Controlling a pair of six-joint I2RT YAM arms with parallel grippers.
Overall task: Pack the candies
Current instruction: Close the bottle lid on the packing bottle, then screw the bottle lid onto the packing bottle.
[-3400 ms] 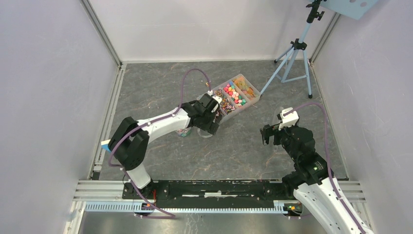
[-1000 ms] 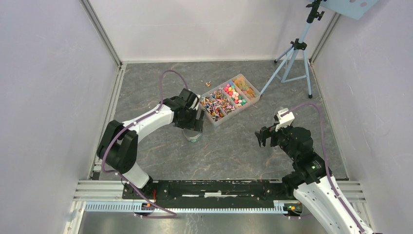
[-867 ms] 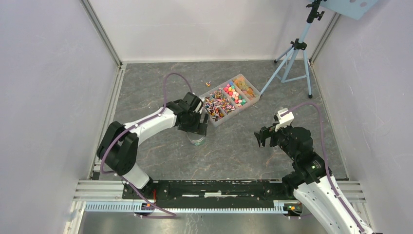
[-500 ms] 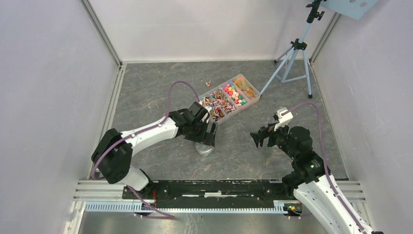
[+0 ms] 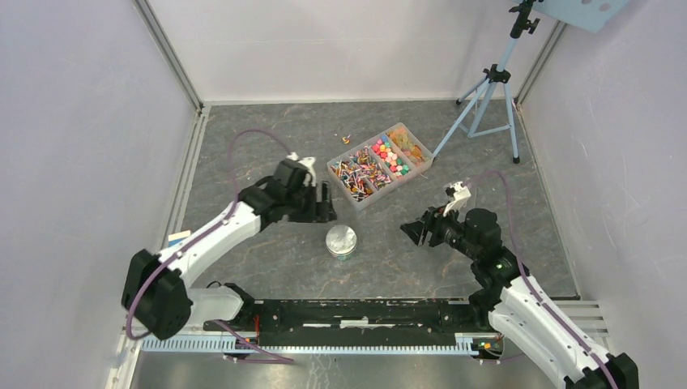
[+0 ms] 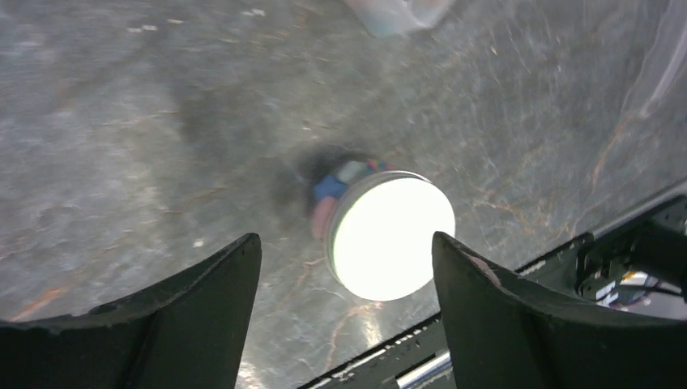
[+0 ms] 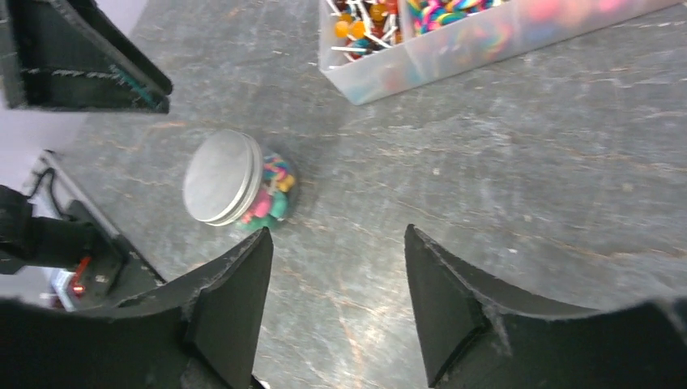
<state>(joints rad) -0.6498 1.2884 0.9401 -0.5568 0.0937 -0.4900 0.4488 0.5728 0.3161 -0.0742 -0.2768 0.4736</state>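
Note:
A small clear jar of candies [image 7: 274, 192] stands on the floor under a round grey lid [image 5: 341, 239]. The lid glares white in the left wrist view [image 6: 393, 237], and it shows grey in the right wrist view [image 7: 222, 177]. More candies [image 5: 379, 160] fill a clear divided tray [image 5: 397, 185] behind the jar. My left gripper [image 5: 324, 212] is open and empty, up and to the left of the jar; in its own view [image 6: 347, 239] the jar lies just ahead of its fingers. My right gripper [image 5: 411, 232] is open and empty to the right of the jar, pointing at it [image 7: 336, 233].
A tripod [image 5: 486, 89] stands at the back right. A loose wrapped sweet [image 5: 346, 138] lies behind the tray. The tray's near corner shows in the right wrist view [image 7: 421, 61]. Walls close in both sides; the black rail [image 5: 364, 312] runs along the near edge.
My left gripper carried the jar from beside the tray toward the near middle, let it go and drew back to the left. My right gripper has moved left toward the jar.

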